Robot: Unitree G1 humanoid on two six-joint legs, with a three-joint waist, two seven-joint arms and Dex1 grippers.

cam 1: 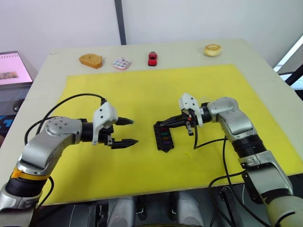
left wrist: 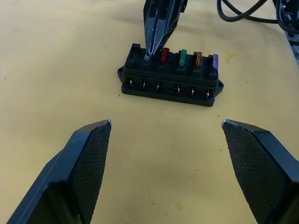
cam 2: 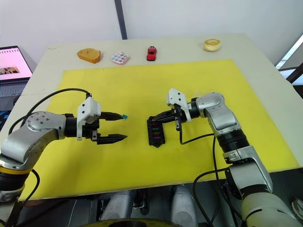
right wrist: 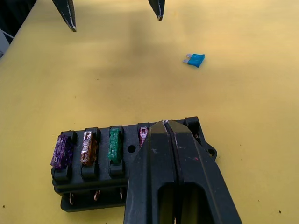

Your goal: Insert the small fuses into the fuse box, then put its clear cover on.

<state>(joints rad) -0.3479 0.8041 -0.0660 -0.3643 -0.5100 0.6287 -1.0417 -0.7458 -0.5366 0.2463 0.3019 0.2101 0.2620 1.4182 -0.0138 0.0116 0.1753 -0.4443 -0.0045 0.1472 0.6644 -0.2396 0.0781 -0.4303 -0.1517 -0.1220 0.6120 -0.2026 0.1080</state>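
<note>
The black fuse box (cam 1: 164, 137) lies mid-mat and holds purple (right wrist: 61, 151), orange (right wrist: 88, 148), green (right wrist: 115, 144) and red (right wrist: 143, 136) small fuses in a row. My right gripper (cam 1: 158, 125) is shut, its joined tips resting on the slot beside the red fuse; I see nothing between them. A teal fuse (cam 2: 125, 116) lies loose on the mat near my left gripper (cam 1: 132, 131). That gripper is open and empty, a short way from the box and pointing at it. The clear cover is mostly hidden behind my right arm.
The yellow mat (cam 1: 156, 179) covers most of the table. Along the far edge sit a brown bread-like piece (cam 1: 90, 60), a round dotted tray (cam 1: 122, 63), a red toy car (cam 1: 152, 58) and a bagel (cam 1: 212, 49). A laptop (cam 1: 14, 71) stands at the left.
</note>
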